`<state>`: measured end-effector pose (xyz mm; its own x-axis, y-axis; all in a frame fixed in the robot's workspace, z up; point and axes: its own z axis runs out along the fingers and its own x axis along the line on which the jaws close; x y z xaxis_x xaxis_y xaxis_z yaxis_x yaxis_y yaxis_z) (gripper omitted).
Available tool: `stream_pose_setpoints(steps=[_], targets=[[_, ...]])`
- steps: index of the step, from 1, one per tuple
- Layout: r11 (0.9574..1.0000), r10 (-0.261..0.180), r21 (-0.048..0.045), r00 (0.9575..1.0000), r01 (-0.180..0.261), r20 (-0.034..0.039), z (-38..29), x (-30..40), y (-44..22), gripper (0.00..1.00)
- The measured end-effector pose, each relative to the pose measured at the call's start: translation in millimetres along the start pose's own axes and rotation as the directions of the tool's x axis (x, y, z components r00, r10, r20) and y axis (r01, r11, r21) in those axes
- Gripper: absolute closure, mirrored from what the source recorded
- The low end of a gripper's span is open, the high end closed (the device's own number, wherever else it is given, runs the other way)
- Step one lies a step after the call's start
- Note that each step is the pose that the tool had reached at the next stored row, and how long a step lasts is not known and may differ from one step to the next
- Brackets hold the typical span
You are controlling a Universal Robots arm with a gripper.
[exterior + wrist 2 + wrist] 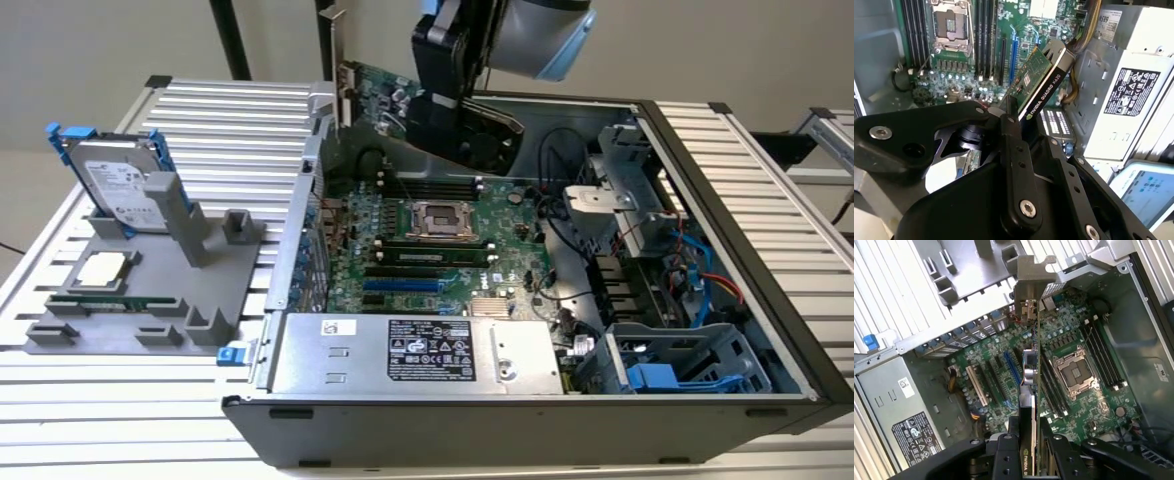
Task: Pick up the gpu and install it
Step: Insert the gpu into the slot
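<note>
Gripper (1029,442) is clamped on the gpu (1029,370), which hangs edge-down over the motherboard (1074,405) in the open case (731,195). I'd guess it's light and stiff but fragile, so grip the cooler body, not bare board.

hard drive (118,185) upright in grey holder (220,275) | processor chip (103,270), memory stick (114,300) lying on it | open computer case (534,440) beside

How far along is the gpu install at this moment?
Pickup looks done: the gripper is shut on the gpu, held on edge above the motherboard inside the open case. Left: seating; the blue slot is empty.
</note>
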<state>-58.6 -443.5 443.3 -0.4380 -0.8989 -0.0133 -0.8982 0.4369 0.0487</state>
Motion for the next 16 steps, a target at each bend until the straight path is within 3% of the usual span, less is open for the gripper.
stream_pose_setpoints(steps=[8,16], targets=[[0.9987,-0.052,-0.0008,0.9986,0.052,-0.0024,0.1,0.0,0.0,1.0],[0.9946,-0.104,-0.0017,0.9946,0.104,-0.0049,0.0,0.0,0.0,1.0]])
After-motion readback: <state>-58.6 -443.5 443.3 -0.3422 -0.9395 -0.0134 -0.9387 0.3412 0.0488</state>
